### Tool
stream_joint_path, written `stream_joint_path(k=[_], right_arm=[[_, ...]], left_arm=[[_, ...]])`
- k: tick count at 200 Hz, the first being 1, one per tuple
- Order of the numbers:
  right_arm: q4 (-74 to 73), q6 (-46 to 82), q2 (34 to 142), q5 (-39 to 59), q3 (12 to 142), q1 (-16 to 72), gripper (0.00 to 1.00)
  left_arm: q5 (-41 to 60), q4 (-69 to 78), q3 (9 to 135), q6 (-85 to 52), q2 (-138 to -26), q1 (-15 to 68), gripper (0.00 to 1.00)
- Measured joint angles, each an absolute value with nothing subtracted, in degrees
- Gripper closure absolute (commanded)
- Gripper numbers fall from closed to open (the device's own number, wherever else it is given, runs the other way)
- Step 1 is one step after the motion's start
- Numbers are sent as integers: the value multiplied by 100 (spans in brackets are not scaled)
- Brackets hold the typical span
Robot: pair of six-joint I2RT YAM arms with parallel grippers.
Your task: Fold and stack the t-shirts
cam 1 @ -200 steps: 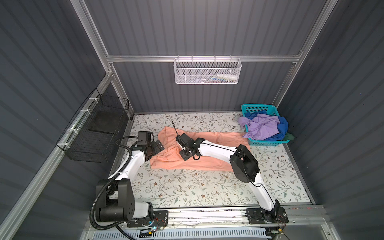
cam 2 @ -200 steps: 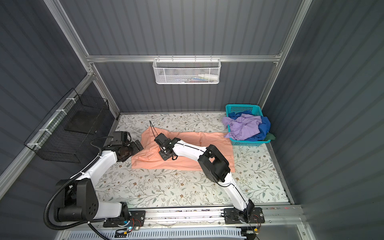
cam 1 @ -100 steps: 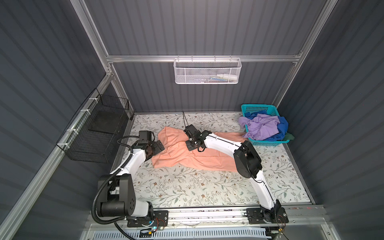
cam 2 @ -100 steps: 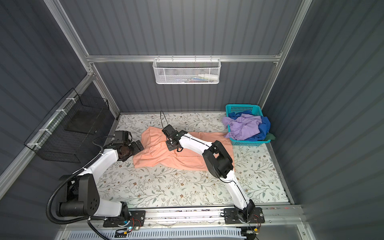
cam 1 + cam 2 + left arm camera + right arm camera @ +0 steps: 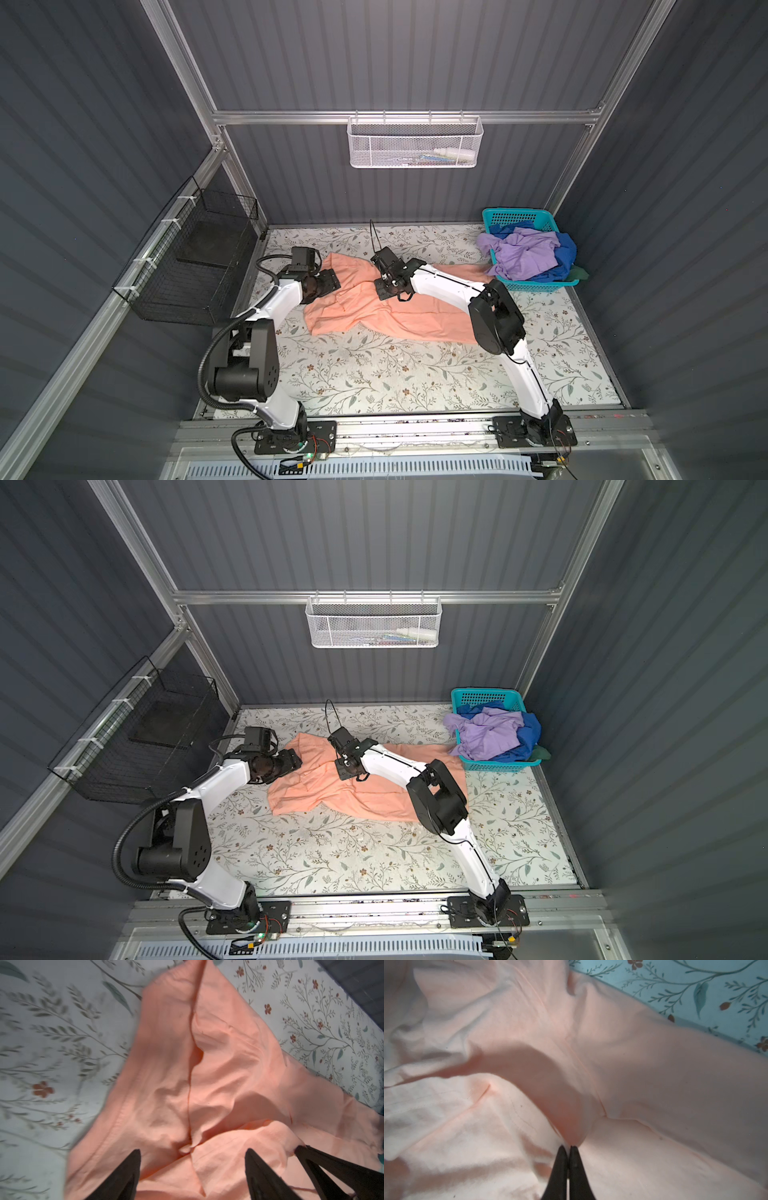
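Observation:
A peach-orange t-shirt (image 5: 365,311) (image 5: 324,791) lies crumpled on the floral table, plain side up. My left gripper (image 5: 330,280) (image 5: 293,760) stands at the shirt's left edge. In the left wrist view it (image 5: 192,1153) is open, its fingertips (image 5: 136,1155) straddling a bunched seam of the shirt (image 5: 187,1064). My right gripper (image 5: 384,291) (image 5: 347,773) is over the shirt's middle, and in the right wrist view it (image 5: 569,1148) is shut on a raised fold of the shirt (image 5: 633,1059). Lavender (image 5: 523,253), royal blue (image 5: 565,253) and dark green (image 5: 579,273) t-shirts are heaped in the teal basket (image 5: 519,218).
The teal basket (image 5: 486,696) sits in the back right corner. A black wire basket (image 5: 199,257) hangs on the left wall and a white mesh basket (image 5: 415,143) on the back wall. Bare floral table (image 5: 395,374) lies in front of the shirt.
My right gripper has drawn the shirt's fold toward the back and right, bunching the cloth. My left gripper has come onto the shirt's left edge and its jaws have narrowed a little.

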State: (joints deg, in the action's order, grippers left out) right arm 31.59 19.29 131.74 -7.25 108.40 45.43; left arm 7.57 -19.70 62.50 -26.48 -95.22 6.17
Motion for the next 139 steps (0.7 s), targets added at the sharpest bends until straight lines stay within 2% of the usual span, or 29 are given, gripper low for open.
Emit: stream_joint_path(k=[59,139], right_arm=[[3138,1938,13174,-709,10696,4541,100],[2982,2021,12822,-576,9961,4519,100]], left_arm=[[1118,-1920,6355,-2722,-10095,762,37],[1216,-1693,5994,-2980,-9804,757,40]])
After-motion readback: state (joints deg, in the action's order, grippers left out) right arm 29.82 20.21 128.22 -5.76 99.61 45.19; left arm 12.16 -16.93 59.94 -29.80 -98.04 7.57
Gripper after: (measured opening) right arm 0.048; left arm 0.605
